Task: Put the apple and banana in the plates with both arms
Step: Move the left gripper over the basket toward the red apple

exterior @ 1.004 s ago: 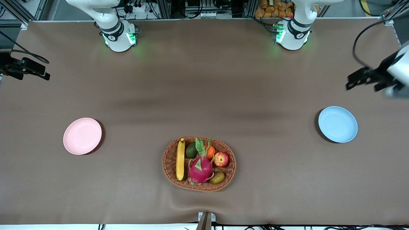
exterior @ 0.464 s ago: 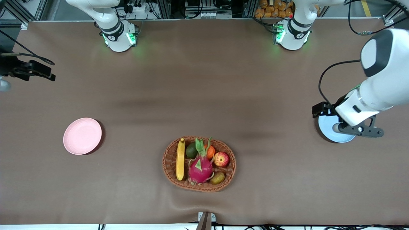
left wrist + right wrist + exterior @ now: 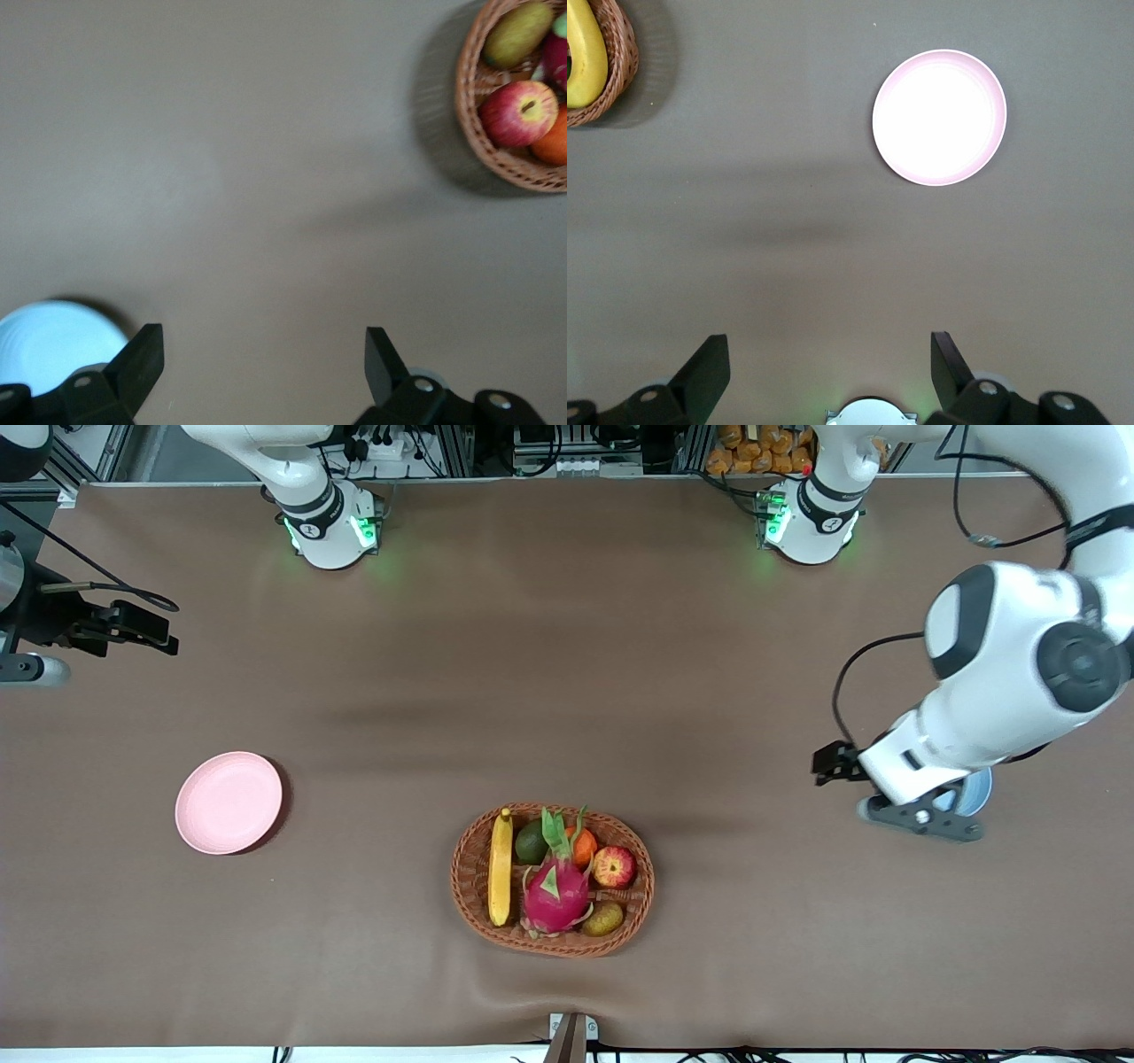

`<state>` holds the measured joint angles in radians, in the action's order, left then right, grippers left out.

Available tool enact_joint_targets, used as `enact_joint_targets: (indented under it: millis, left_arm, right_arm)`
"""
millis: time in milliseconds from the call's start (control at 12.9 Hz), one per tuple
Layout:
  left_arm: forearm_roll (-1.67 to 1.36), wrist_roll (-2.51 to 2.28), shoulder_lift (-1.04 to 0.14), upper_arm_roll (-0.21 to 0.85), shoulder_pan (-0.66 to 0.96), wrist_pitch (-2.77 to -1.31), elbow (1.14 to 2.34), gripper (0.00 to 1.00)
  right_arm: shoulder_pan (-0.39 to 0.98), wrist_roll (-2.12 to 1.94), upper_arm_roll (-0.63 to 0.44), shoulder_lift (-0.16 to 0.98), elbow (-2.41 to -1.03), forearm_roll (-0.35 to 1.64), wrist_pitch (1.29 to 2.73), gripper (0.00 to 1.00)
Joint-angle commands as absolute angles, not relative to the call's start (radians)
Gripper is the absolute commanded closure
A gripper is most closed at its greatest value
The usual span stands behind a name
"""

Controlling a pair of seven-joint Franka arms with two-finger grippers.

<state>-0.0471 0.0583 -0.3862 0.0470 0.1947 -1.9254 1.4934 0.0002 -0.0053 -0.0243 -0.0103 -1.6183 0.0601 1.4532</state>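
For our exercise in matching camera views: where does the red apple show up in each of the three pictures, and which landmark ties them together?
Front view: the apple lies in the wicker basket, on the side toward the left arm's end of the table.
Left wrist view: the apple sits in the basket at the picture's upper corner.
Right wrist view: not in it; only the basket's banana side shows.
Shared landmark: the wicker basket.
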Motion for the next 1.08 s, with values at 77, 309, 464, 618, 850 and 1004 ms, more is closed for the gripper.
enact_joint_targets:
  millis: [77,309,464,618,850,1004]
  left_arm:
    - [-0.074,0.204,-0.485,0.090,0.195,-2.070,1.463,0.00]
    - [-0.074,0.267,-0.557,0.164,0.193,-2.195,1.462,0.00]
    - [-0.074,0.281,-0.610,0.216,0.193,-2.297,1.460,0.00]
    - [-0.074,0.281,-0.653,0.254,0.195,-2.365,1.460,0.00]
    - [-0.074,0.386,-0.745,0.282,0.206,-2.447,1.408,0.00]
    - [-0.074,0.419,-0.791,0.296,0.210,-2.453,1.359,0.00]
  right_arm:
    - [0.006,0.002,-0.026,-0.017,-1.638,0.061,1.460,0.00]
    - [0.023,0.002,-0.026,-0.017,-1.651,0.063,1.466,0.00]
    - [0.021,0.002,-0.026,-0.015,-1.655,0.063,1.468,0.00]
    - [0.025,0.002,-0.026,-0.012,-1.664,0.063,1.495,0.00]
    - [0.031,0.002,-0.026,0.005,-1.675,0.064,1.537,0.00]
    - [0.031,0.002,-0.026,0.021,-1.675,0.064,1.543,0.00]
